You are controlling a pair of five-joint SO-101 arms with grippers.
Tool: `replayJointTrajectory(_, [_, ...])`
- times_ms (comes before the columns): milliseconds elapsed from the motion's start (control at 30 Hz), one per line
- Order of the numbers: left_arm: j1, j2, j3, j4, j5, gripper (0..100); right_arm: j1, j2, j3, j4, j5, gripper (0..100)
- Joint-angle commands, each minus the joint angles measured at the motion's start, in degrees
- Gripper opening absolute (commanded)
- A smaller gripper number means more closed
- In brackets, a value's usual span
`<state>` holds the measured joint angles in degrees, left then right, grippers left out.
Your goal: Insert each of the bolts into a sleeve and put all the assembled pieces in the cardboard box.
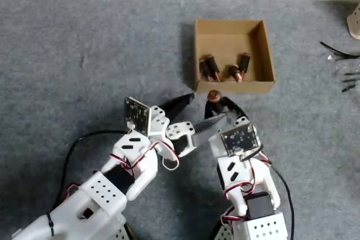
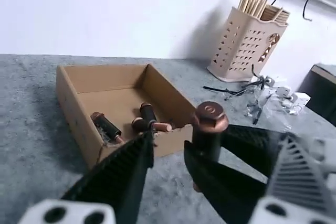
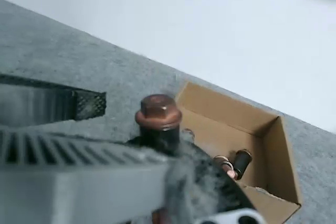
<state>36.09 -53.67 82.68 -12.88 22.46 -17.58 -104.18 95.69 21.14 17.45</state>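
The bolt [image 1: 214, 96] in its sleeve [image 2: 206, 141], judged light, stiff and slippery, was clamped upright by the sleeve in the right gripper [image 1: 218, 107] beside the box's [image 1: 230, 87] near wall, the left gripper [image 2: 168, 150] spread wide

The sleeve [image 3: 159, 136] is hidden below its top by the blurred left tool [image 3: 173, 156]

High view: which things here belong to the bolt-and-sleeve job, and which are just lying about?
Job:
cardboard box
assembled pieces inside it
sleeved bolt, clamped in the right gripper
left gripper, jaws open beside it

Lying about:
perforated holder with sticks
black ties off to the box's side
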Motion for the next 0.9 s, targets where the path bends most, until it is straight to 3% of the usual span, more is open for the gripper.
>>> replayJointTrajectory(0, [0.84, -0.22, -1.1, 1.41, -0.53, 36, 1.71, -1.27, 6.99, -0.84, 0.35, 0.5])
replayJointTrajectory(233, [0.48, -17.54, 1.71, 4.57, -0.88, 36, 2.68, -1.27, 6.9, -0.84, 0.0, 0.5])
replayJointTrajectory(533, [-6.81, -43.3, 11.56, 15.82, -0.88, 35, 2.68, -1.27, 7.16, -0.84, 0.0, 0.5])
replayJointTrajectory(667, [-11.74, -51.74, 14.46, 22.86, -0.88, 21, 3.12, -1.27, 7.16, -0.84, 0.0, 0.5])
replayJointTrajectory(800, [-17.8, -50.77, 14.46, 27.6, -0.88, 1, 4.97, -1.19, 7.16, -0.84, -0.09, 0.5])
replayJointTrajectory(867, [-20.7, -50.51, 14.46, 29.27, -0.88, 2, 5.14, -1.19, 7.16, -0.84, -0.09, 0.5])
